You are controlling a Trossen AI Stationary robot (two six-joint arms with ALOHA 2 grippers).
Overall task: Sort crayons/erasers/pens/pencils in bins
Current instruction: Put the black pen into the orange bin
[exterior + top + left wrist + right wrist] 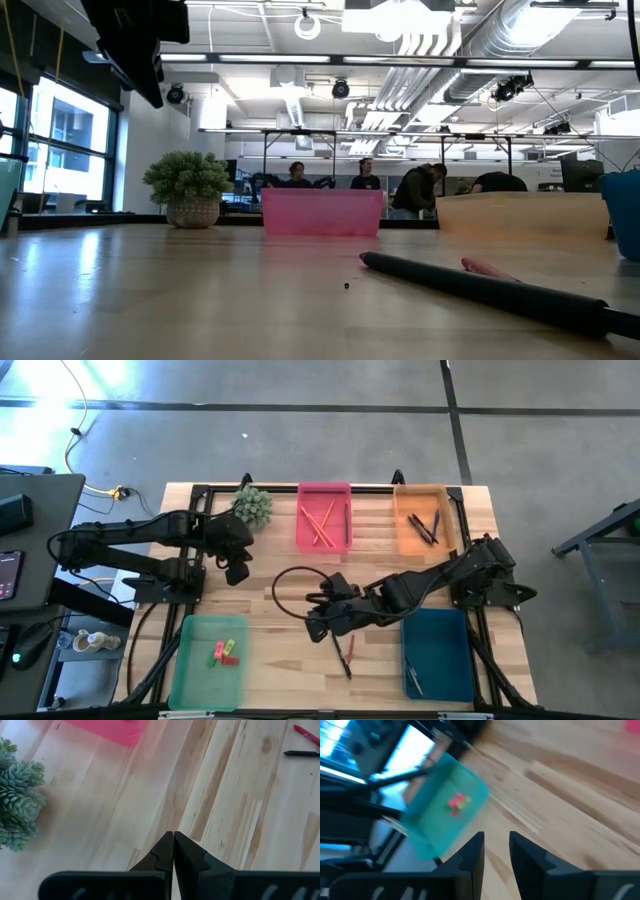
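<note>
While the left gripper [237, 572] waits near the worktop's left edge beside the potted plant [253, 505], fingers pressed together on nothing, the right gripper [316, 628] hangs over the worktop's middle with its fingers [472, 852] slightly apart and empty. Just beside it, toward the front edge, lie a black pen [342, 655] and a red pen [351, 650]. Pencils [322, 523] rest in the pink bin [324, 490] at the back edge, erasers [226, 652] in the light green bin [190, 665] at the front left corner; dark pens [424, 526] fill the orange bin [421, 491], and the teal bin [440, 628] sits front right
</note>
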